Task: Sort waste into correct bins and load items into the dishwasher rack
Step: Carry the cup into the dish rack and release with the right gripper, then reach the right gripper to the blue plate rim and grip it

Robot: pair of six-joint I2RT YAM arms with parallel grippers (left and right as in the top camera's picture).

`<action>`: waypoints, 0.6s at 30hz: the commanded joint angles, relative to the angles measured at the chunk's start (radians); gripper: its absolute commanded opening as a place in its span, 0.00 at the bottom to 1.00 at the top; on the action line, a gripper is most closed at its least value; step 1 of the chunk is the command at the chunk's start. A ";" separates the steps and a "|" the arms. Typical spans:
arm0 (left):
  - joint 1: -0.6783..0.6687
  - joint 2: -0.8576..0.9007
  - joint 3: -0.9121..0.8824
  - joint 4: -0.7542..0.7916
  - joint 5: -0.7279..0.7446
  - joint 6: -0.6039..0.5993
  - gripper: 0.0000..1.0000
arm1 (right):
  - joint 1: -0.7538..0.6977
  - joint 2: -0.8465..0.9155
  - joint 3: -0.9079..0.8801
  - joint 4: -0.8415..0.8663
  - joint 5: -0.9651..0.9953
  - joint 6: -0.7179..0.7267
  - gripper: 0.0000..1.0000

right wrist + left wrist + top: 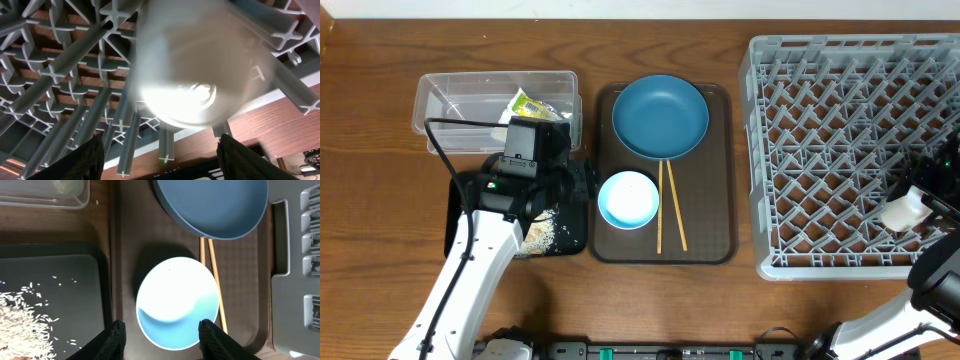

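left tool (162,326) is being held open above the white bowl (177,302), which is sitting on the brown tray (125,240) next to the chopsticks (210,247). right tool (160,145) is being held spread wide over the rack (60,65), a blurry pale cup (200,75) sitting just ahead of it, rice (20,315) lying in the black tray (75,280)

In the lower left of the overhead view, the left arm (470,275) is a smooth white tube ending in a black, boxy wrist housing with a small green light (492,185). A thin black cable (438,148) loops beside it. The right arm (880,322), at lower right, is likewise white with black joints. The left fingers (116,339) and right fingers (82,161) are matte black and tapered.
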 commanded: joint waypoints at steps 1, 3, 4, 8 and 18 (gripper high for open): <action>0.003 -0.006 0.005 -0.003 -0.019 0.006 0.50 | -0.005 -0.004 0.016 -0.004 -0.008 0.010 0.71; 0.003 -0.006 0.005 -0.003 -0.020 0.006 0.50 | -0.005 -0.008 0.016 -0.005 -0.009 0.010 0.69; 0.003 -0.006 0.005 -0.003 -0.020 0.006 0.51 | -0.005 -0.014 0.016 -0.005 -0.017 0.009 0.69; 0.004 -0.011 0.005 -0.011 -0.069 0.006 0.52 | 0.002 -0.070 0.030 0.005 -0.063 0.005 0.69; 0.006 -0.046 0.005 -0.117 -0.182 0.006 0.56 | 0.172 -0.310 0.080 0.197 -0.407 -0.078 0.72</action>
